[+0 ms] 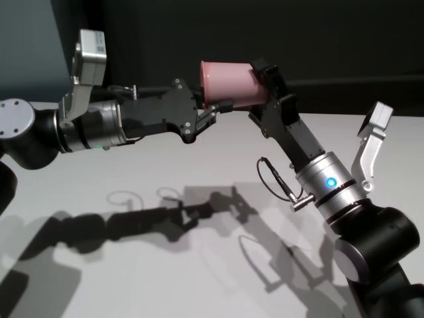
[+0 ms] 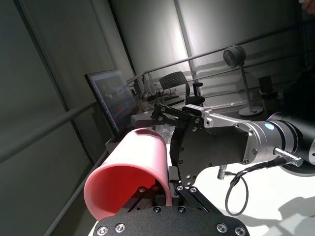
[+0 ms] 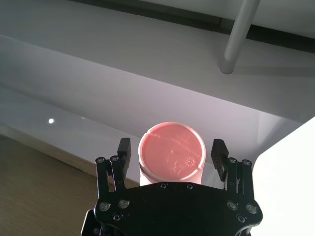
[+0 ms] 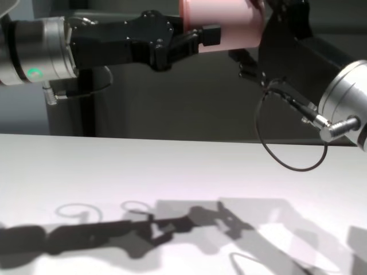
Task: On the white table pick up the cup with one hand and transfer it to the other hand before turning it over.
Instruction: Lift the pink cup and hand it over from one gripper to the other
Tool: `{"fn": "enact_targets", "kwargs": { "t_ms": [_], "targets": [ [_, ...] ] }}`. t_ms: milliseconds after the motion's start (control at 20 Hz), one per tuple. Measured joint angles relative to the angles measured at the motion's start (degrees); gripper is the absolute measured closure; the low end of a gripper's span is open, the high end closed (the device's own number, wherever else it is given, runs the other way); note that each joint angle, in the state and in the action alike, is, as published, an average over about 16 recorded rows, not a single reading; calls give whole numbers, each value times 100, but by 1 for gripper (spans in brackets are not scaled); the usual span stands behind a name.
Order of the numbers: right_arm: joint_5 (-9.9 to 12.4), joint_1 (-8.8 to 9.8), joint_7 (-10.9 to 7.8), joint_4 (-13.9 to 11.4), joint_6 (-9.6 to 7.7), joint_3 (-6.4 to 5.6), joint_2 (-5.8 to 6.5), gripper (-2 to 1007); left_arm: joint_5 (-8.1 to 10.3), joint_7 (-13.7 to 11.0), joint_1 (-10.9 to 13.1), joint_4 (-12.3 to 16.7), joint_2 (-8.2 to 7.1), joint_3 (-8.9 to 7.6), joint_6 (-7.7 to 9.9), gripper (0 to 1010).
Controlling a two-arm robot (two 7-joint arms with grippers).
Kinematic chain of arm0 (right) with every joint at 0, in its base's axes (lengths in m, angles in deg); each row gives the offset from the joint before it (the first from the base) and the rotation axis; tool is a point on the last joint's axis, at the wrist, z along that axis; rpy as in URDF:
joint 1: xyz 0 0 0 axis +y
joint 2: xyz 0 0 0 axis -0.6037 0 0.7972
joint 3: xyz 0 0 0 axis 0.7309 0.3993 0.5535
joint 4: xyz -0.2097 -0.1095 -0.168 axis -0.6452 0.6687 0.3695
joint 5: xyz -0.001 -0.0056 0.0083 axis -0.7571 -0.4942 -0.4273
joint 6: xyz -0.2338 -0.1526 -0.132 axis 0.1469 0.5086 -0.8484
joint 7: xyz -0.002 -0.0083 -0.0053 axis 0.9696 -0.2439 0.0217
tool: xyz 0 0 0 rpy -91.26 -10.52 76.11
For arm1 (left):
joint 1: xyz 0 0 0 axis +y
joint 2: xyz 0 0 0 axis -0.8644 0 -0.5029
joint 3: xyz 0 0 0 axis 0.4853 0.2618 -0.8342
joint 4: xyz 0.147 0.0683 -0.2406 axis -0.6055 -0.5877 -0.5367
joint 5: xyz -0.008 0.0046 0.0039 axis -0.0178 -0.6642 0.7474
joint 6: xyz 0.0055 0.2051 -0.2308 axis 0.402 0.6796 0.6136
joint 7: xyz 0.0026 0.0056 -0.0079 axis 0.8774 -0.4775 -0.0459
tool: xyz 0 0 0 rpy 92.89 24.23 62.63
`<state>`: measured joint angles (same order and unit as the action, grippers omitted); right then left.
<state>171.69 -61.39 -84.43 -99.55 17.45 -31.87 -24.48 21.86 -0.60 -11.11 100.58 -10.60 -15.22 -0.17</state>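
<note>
Pink cup (image 1: 228, 83) held in mid-air above the white table (image 1: 132, 172), between two grippers.

The left gripper (image 1: 213, 111) is clenched on the cup's wall near its rim; the cup lies sideways, empty. The right gripper (image 3: 171, 156) stands spread wide, its fingers (image 3: 218, 151) flanking the cup's base (image 3: 171, 154); whether they touch it is unclear.

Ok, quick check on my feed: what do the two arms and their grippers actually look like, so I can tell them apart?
The left gripper is black, with bolted linkage plates, on a silver cylindrical wrist carrying a small green light, behind a grey-white bracket. The right gripper is the same black, bolted build on a silver wrist with a blue light, a looped thin black cable and a white bracket. Both arms run back into rounded black segments.
</note>
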Motion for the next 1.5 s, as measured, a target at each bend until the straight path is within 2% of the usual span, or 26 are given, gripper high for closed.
{"fn": "enact_targets", "kwargs": {
  "t_ms": [750, 1500],
  "targets": [
    [61, -40, 74, 27, 155, 100, 69, 17, 0, 0, 0, 0, 0, 0, 0, 967],
    [64, -37, 72, 20, 150, 90, 66, 229, -2, 0, 0, 0, 0, 1, 1, 967]
  ]
}}
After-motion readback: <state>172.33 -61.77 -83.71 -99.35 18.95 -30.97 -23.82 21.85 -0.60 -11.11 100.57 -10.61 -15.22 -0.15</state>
